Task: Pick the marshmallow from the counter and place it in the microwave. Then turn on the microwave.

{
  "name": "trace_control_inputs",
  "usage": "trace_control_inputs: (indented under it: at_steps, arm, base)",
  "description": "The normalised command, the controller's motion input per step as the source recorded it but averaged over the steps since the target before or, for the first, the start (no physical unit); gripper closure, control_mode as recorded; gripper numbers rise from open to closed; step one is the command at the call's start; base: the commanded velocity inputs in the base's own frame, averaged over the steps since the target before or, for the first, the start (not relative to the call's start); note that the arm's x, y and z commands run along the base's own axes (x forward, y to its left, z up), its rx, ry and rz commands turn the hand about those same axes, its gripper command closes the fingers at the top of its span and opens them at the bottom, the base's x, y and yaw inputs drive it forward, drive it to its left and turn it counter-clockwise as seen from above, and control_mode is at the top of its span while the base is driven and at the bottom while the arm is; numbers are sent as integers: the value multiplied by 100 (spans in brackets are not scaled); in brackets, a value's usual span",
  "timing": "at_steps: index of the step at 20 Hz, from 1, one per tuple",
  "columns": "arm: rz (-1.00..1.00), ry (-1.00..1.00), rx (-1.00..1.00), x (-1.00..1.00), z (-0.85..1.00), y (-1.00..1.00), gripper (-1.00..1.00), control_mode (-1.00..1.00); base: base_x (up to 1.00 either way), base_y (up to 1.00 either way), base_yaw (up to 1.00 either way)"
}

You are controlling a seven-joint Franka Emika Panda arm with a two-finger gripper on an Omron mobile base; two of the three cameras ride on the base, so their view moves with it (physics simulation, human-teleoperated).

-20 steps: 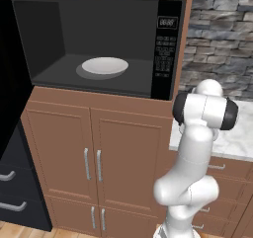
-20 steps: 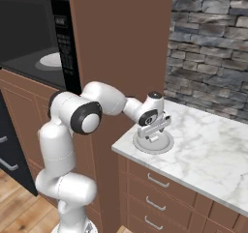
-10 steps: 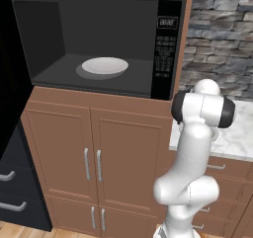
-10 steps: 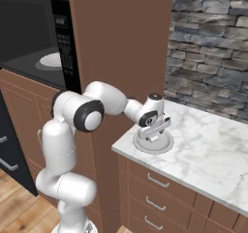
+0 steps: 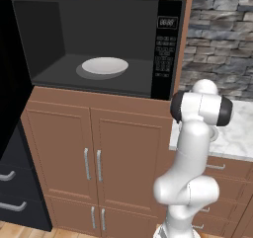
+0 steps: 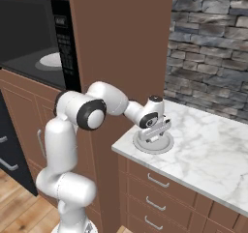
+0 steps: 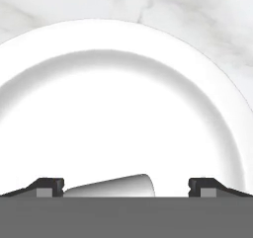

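White marshmallow (image 7: 116, 186), white plate (image 7: 123, 39), grey-veined marble counter (image 6: 213, 154).

Grey stone-brick wall (image 6: 213, 43), brown wood cabinets (image 5: 99, 158), wooden plank floor (image 6: 19, 198)

We see a white marble worktop (image 6: 213, 154) over wooden drawers, beside the stone wall. A round white plate (image 6: 164, 146) lies on it near its left front corner; a marshmallow (image 7: 116, 186) rests on the plate.
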Motion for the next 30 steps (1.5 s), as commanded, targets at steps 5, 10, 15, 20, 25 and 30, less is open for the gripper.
trace_control_inputs:
  at_steps: [5, 10, 15, 20, 25, 30]
  arm:
    - [0, 4, 0, 8, -9, 0, -100, -100]
    - [0, 8, 0, 3, -11, 0, 100, -100]
    - [0, 11, 0, 5, -6, 0, 100, -100]
    - [0, 4, 0, 0, 2, -1, 100, -100]
    - [0, 0, 0, -11, 18, -12, 100, -100]
    - [0, 0, 0, -19, 29, -3, 100, -100]
  base:
    - [0, 0, 0]
    - [0, 0, 0]
    - [0, 0, 0]
    - [0, 0, 0]
    - [0, 0, 0]
    - [0, 0, 0]
